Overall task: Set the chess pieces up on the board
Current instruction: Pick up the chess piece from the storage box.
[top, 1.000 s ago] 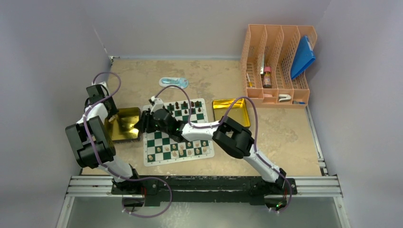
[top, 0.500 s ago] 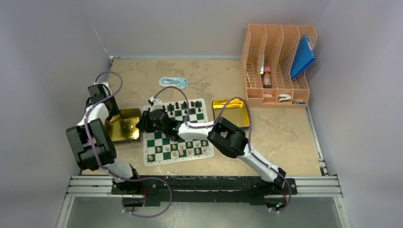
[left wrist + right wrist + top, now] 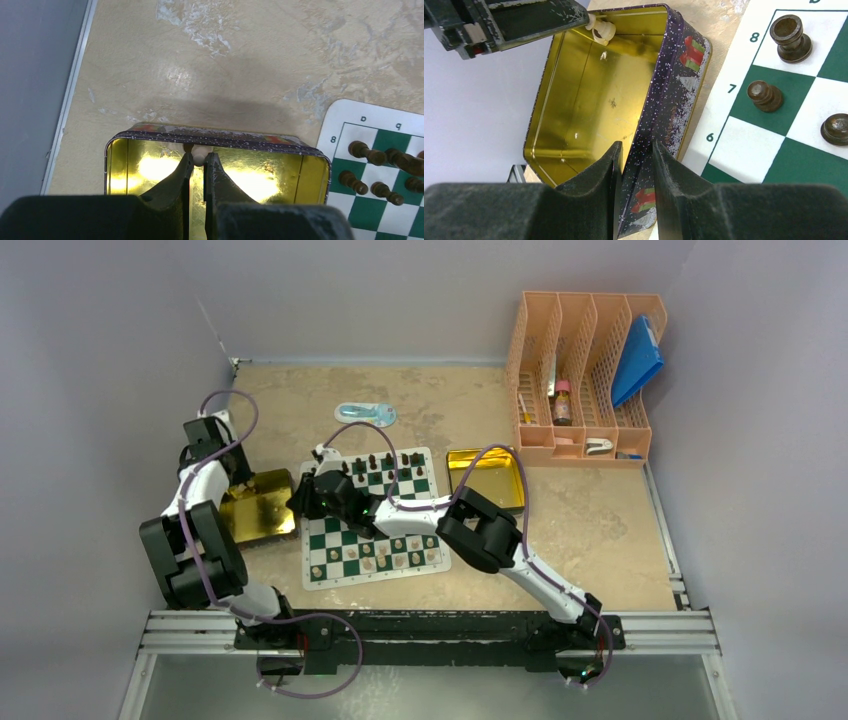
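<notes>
The green-and-white board (image 3: pixel 345 537) lies mid-table, with dark chess pieces (image 3: pixel 385 462) on its far rows and cream ones (image 3: pixel 385 555) on its near rows. Left of it stands a gold tin (image 3: pixel 262 510). My left gripper (image 3: pixel 199 159) hangs over the tin's far wall (image 3: pixel 215 138), shut on a small cream piece (image 3: pixel 199 153), which also shows in the right wrist view as the cream piece (image 3: pixel 603 30). My right gripper (image 3: pixel 636 147) straddles the tin's board-side wall (image 3: pixel 669 90), one finger inside and one outside, with a narrow gap left. A dark piece stands on the board's far left corner square (image 3: pixel 749 150).
A second gold tray (image 3: pixel 487 478) sits right of the board. An orange file rack (image 3: pixel 585 375) stands at the back right, and a blue packet (image 3: pixel 366 413) lies behind the board. The grey side wall runs close to the tin's left.
My right gripper's jaws have narrowed around the tin's wall and its elbow has swung left. The left arm has shifted slightly with the cream piece still held.
</notes>
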Robot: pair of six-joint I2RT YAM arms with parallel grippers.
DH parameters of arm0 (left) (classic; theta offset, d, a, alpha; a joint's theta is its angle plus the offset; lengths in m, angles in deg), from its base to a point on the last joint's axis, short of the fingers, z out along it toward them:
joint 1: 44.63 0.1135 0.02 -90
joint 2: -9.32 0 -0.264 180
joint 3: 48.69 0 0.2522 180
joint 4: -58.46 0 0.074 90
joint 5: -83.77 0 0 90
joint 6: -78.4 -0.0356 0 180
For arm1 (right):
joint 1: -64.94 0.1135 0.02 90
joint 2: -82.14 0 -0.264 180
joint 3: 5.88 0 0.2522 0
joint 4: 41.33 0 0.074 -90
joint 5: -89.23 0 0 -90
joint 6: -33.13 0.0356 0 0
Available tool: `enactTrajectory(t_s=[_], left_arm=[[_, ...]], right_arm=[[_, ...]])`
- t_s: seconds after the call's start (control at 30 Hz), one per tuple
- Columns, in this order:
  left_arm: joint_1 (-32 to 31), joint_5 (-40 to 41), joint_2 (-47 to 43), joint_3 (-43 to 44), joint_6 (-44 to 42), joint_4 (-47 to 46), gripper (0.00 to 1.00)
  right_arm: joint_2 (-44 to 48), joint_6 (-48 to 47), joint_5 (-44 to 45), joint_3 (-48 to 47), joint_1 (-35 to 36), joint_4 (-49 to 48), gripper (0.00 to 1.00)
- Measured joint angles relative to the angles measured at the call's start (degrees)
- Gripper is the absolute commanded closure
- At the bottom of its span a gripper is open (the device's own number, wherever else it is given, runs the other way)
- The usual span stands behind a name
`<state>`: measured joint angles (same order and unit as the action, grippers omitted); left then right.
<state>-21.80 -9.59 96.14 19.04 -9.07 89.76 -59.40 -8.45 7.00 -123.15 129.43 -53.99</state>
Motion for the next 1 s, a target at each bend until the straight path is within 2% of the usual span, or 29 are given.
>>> enactTrajectory(t_s=[0.4, 0.63, 1.0], left_arm=[[-0.5, -1.3, -6.6, 1.2, 2.8, 4.6, 1.00], [-0.5, -1.5, -9.7, 1.4, 4.0, 4.9, 1.00], [-2.3, -3.2, -10.1, 5.4, 6.7, 9.2, 1.00]], right_arm=[[0.0, -0.5, -1.1, 0.0, 0.0, -0.2, 0.67], [1.0, -1.6, -2.0, 2.1, 0.0, -0.9, 0.57], [15.8, -10.0, -3.7, 12.5, -0.2, -2.7, 0.44]])
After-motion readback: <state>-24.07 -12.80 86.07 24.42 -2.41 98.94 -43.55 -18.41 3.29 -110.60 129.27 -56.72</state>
